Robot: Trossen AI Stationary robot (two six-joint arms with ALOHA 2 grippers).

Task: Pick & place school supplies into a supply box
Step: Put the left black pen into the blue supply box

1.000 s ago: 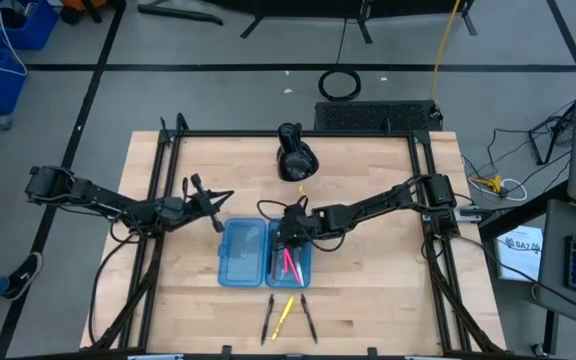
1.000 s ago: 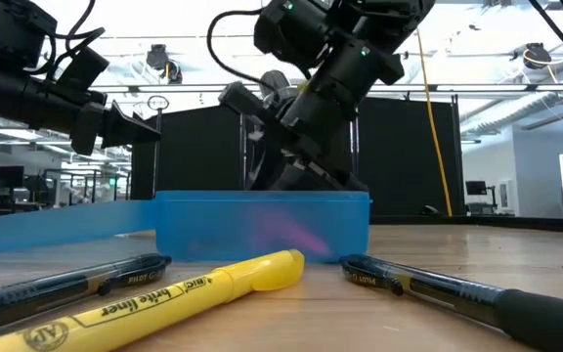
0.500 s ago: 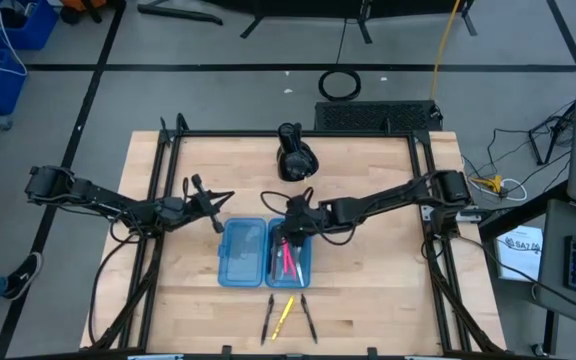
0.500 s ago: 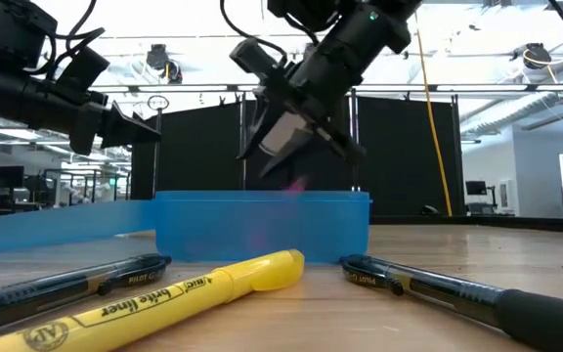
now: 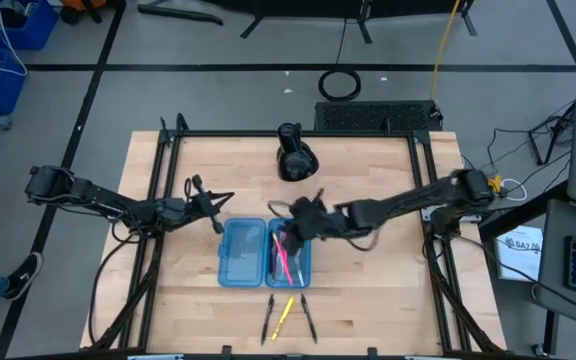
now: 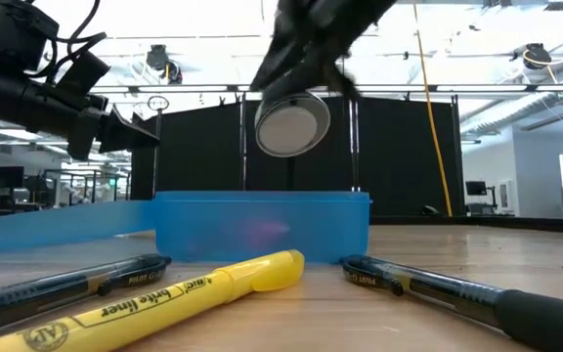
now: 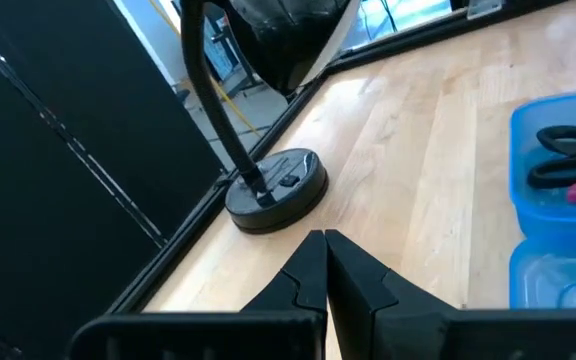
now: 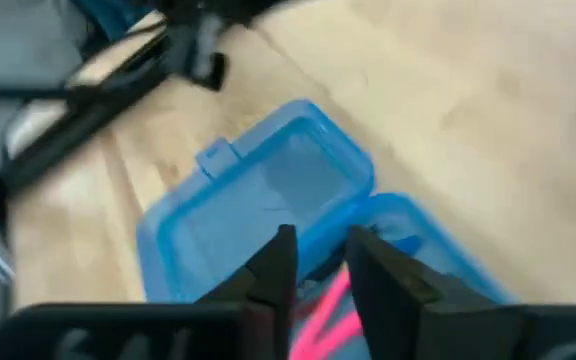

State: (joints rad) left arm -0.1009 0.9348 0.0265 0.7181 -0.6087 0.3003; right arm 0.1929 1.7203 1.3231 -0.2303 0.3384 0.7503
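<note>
The supply box is open flat; its empty left half (image 5: 243, 252) and its right half (image 5: 291, 258) both rest on the table. The right half holds pink pens (image 5: 286, 262) and black-handled scissors (image 7: 568, 150). Two black pens (image 5: 268, 318) (image 5: 309, 318) and a yellow highlighter (image 5: 284, 316) lie near the table's near edge. My right gripper (image 5: 290, 230) (image 8: 320, 260) hovers open above the right half's far end, holding nothing. My left gripper (image 5: 223, 205) (image 7: 325, 250) waits shut, left of the box and off the table.
A black lumpy object on a round base (image 5: 296, 160) (image 7: 276, 185) stands near the table's far edge, behind the box. A black frame rail (image 5: 158, 200) runs along the table's sides. Bare wood lies on both sides of the box.
My right gripper has risen from inside the box's right half to well above its rim and drawn back a little toward the table's right. The pink pens stay in the box.
</note>
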